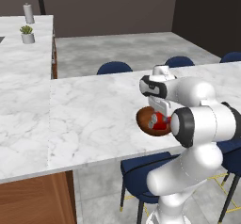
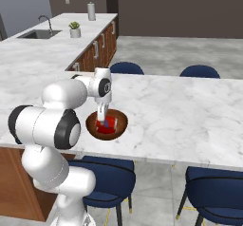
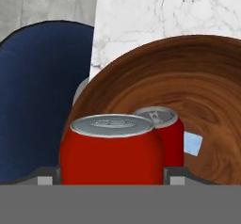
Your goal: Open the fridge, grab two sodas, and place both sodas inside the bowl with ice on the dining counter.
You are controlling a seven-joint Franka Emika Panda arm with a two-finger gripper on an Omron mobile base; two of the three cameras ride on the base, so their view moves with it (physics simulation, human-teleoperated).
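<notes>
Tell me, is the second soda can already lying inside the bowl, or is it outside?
Inside, on its side. In the hand view the far can lies within the wooden bowl, beside an ice cube, behind the near can.

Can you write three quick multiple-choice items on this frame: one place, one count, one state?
1. Where does the round brown wooden bowl sit?
A. on the white marble dining counter
B. on a blue chair
C. in the sink

2. How many red cans show in the hand view?
A. one
B. two
C. three

3. How does the nearer red can rest?
A. upright
B. on its side
C. upside down

Key: 1 A, marble shows around the bowl; 2 B, the farther can lies behind the nearer; 3 B, its silver top faces sideways between the gripper tips.
</notes>
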